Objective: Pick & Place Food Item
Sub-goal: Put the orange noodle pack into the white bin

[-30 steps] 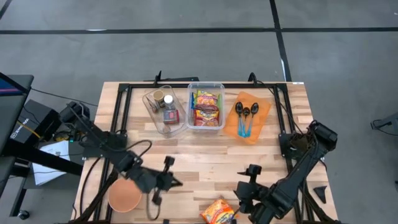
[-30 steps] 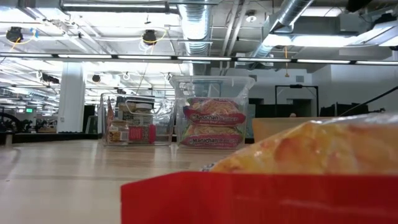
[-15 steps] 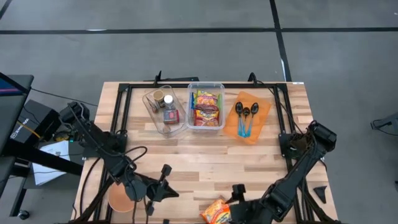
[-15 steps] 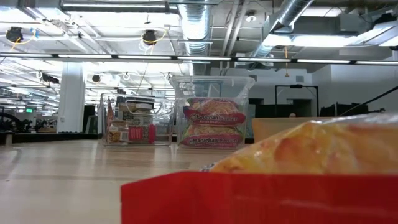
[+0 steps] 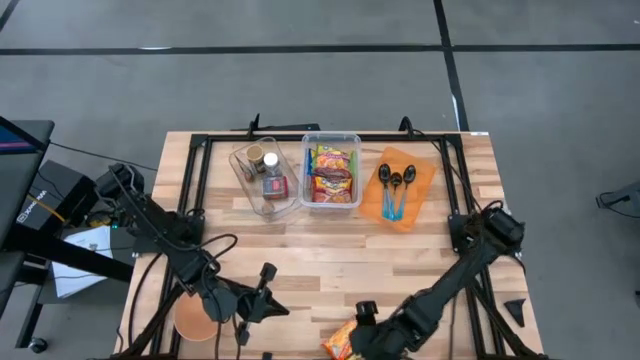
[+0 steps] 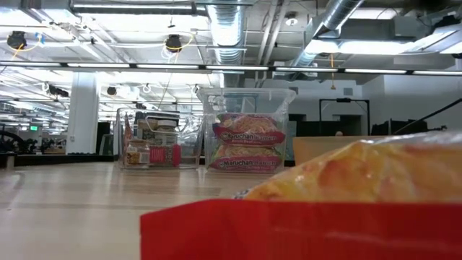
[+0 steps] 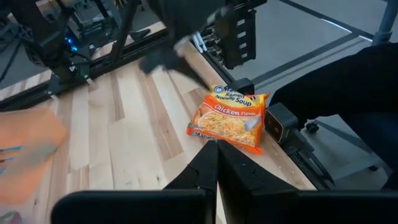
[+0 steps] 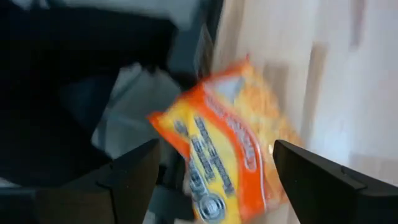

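Note:
An orange and yellow noodle packet [image 5: 343,343] lies flat on the wooden table by its near edge. It also shows in the left wrist view [image 7: 230,118] and fills the right of the low view [image 6: 361,173]. My right gripper [image 5: 362,335] hovers open just over the packet, pointing steeply down. In its own view, the gripper [image 8: 216,149] has a finger on either side of the packet [image 8: 233,155] and is blurred. My left gripper [image 5: 272,305] is shut with nothing in it, left of the packet and pointing toward it [image 7: 214,163].
At the far side stand a clear bin of noodle packets [image 5: 332,175], a clear bin of jars [image 5: 265,180] and an orange mat with spoons [image 5: 398,190]. An orange bowl [image 5: 190,322] sits near the left front corner, under the left arm. Black frame rails [image 5: 195,180] border the table.
My right gripper has swung toward the table's left along the near edge, sunk and tipped further downward, ending over the noodle packet. My left gripper shifted slightly toward the near edge early on, then kept still. The packet has not moved.

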